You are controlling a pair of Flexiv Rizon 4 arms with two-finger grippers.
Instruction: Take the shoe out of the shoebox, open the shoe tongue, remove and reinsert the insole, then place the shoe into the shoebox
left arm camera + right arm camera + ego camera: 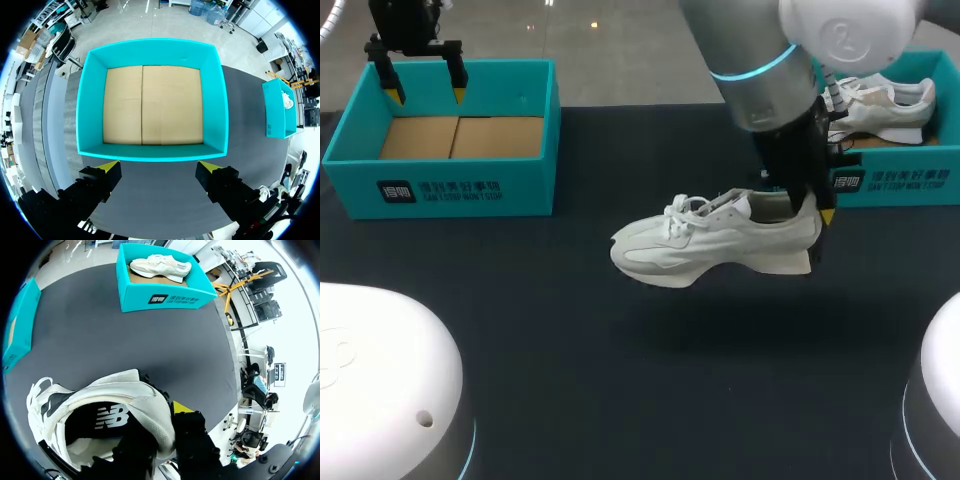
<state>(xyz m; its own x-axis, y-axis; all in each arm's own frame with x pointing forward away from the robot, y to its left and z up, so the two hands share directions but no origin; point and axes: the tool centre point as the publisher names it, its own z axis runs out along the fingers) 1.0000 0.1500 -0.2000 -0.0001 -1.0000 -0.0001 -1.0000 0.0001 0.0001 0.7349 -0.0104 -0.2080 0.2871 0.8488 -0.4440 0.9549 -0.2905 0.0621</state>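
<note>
Dark table (620, 400), a teal box at each far corner. The shoe (720, 245) hangs near mid-table, well clear of the surface. Our right gripper (808, 205) is clamped on its heel collar, one finger inside and one outside. Long axis runs across the table, toe toward our left arm. Left gripper (423, 90), jaws apart, hovers over the empty shoebox (460, 190), well apart from the shoe. For the tongue, we judge the left must cross to the laces. The second shoebox (890, 180) holds a second shoe (880, 105).

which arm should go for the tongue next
Left, probably: the left gripper is open and free over the empty shoebox, while the right gripper is shut on the heel of the shoe.
</note>
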